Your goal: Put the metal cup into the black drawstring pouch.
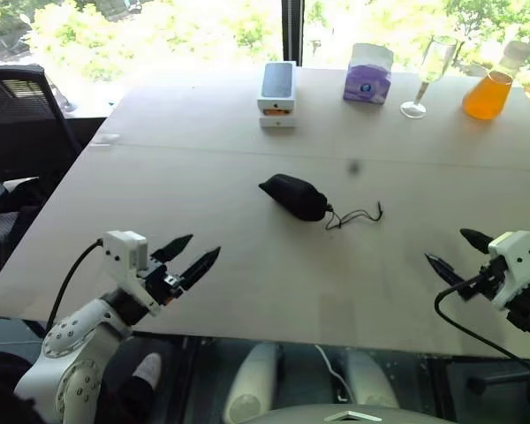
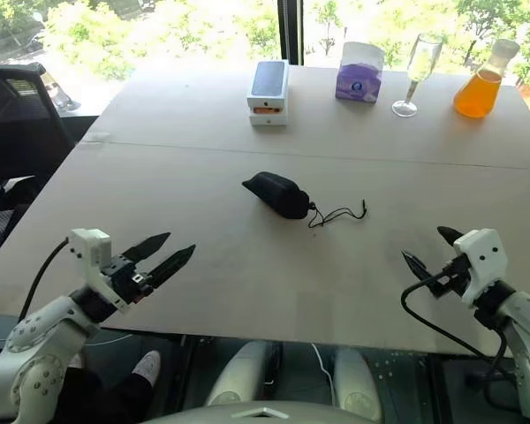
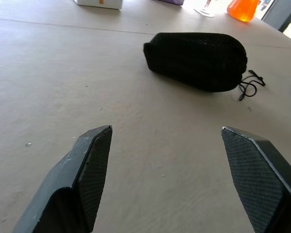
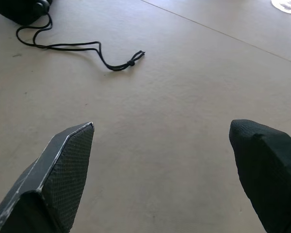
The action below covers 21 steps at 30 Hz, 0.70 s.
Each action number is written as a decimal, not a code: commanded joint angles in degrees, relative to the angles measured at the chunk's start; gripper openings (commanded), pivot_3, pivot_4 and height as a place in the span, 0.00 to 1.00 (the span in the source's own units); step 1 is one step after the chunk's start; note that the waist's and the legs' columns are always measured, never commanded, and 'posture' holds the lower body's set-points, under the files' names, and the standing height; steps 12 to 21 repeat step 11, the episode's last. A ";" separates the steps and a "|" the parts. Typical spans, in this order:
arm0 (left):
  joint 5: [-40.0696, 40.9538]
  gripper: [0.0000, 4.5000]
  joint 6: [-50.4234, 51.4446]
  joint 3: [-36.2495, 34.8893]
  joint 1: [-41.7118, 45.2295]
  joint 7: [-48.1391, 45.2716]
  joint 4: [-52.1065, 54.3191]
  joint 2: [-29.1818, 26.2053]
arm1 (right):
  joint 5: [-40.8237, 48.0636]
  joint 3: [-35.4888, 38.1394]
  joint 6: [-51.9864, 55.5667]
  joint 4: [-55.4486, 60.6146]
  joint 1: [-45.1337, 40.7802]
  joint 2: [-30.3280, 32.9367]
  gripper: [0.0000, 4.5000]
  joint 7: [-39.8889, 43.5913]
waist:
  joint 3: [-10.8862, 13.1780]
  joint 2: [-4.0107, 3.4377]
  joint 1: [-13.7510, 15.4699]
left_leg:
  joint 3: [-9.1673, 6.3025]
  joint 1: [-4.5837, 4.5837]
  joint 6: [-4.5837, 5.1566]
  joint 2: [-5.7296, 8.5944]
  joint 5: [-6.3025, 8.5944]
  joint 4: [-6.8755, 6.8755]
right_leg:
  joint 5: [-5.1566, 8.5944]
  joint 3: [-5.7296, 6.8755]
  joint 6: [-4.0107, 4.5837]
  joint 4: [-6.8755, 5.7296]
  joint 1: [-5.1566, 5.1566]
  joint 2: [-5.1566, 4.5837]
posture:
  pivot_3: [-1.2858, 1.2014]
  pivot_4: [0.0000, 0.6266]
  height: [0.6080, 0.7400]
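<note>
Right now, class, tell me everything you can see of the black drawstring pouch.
The black drawstring pouch is a soft bag of mesh-like black fabric, plump and rounded, lying on its side near the middle of the pale table. Its gathered mouth points toward the robot's right, and a thin black cord trails from it in loops across the tabletop. Only the table touches it; both grippers sit well clear.

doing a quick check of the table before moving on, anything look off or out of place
Nothing is spilled or damaged. The black drawstring pouch lies on its side mid-table, bulging, mouth cinched, its cord trailing loose. No metal cup is visible on the table. The wine glass and orange flask stand upright at the far edge.
</note>
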State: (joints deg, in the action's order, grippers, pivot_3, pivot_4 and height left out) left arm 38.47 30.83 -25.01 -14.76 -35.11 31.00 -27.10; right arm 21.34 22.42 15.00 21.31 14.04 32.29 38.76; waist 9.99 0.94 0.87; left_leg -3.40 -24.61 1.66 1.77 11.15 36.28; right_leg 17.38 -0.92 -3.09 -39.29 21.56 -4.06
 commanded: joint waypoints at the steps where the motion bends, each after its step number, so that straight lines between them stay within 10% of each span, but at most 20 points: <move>1: 1.58 0.82 -2.61 -2.55 -0.19 2.79 2.70 1.92 | 0.47 2.41 -3.27 2.12 0.91 -2.31 0.99 -2.68 | -0.01 0.02 0.02 | -0.01 0.00 0.00 0.00 0.00 0.00 | 0.00 0.02 0.00 0.04 -0.01 0.01 | 0.52 0.24 1.00; 21: 1.69 0.82 -6.21 -2.40 -5.06 0.24 2.51 1.63 | 2.64 3.22 -9.52 9.45 11.05 -7.23 0.99 -1.90 | -0.15 -0.19 -0.09 | -0.01 -0.02 0.06 -0.01 0.04 -0.07 | -0.01 0.05 -0.01 0.28 -0.06 0.03 | 0.52 0.24 1.00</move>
